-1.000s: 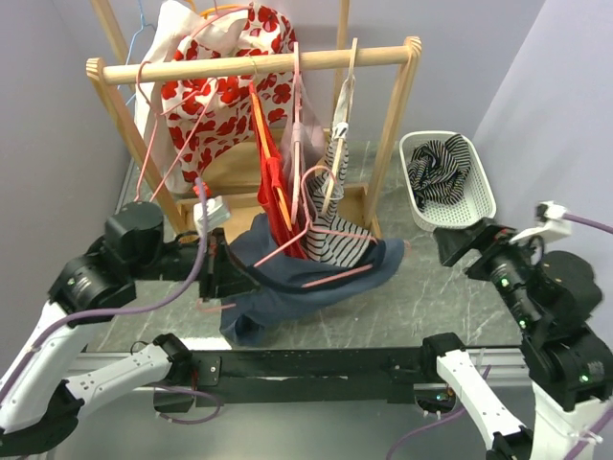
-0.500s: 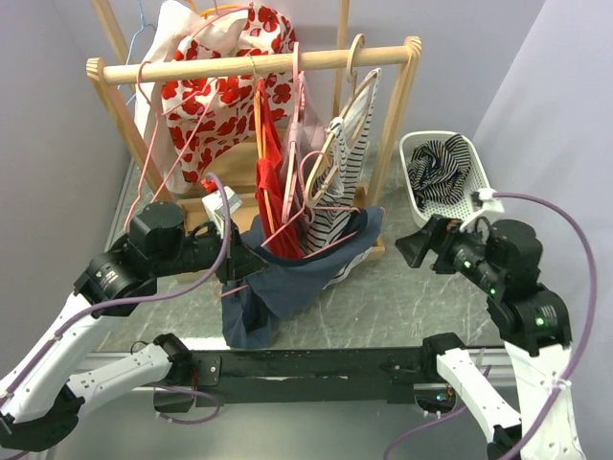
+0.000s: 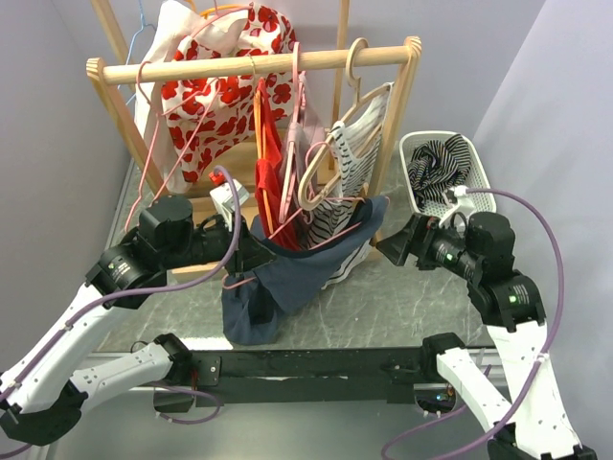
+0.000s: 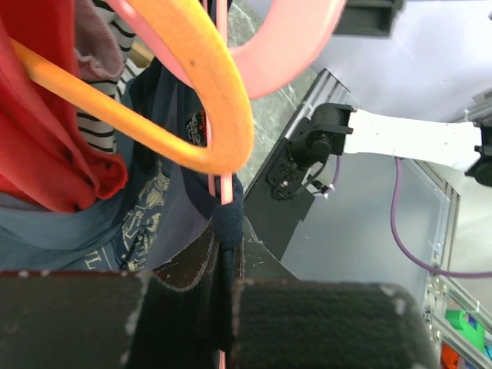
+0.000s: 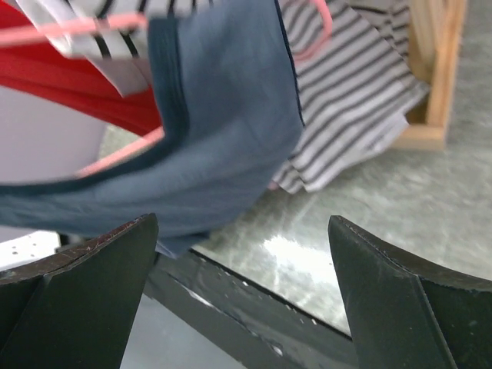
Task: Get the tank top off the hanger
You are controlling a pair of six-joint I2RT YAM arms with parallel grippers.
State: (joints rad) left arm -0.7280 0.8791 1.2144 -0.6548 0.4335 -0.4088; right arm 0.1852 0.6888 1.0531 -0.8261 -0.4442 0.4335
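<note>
I see the tank top [image 3: 287, 278] hanging before the clothes rack [image 3: 239, 67], between my left gripper [image 3: 254, 257] and right gripper [image 3: 388, 247]. The basket [image 3: 484, 206] sits right of the rack, with a garment [image 3: 436, 172] in it.

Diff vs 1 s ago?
The right gripper, open, swung left toward the tank top. The left gripper, shut on the pink hanger and tank top, shifted slightly up and right, raising the top's right edge. The striped top swung up and right. The rack and basket are unchanged.
</note>
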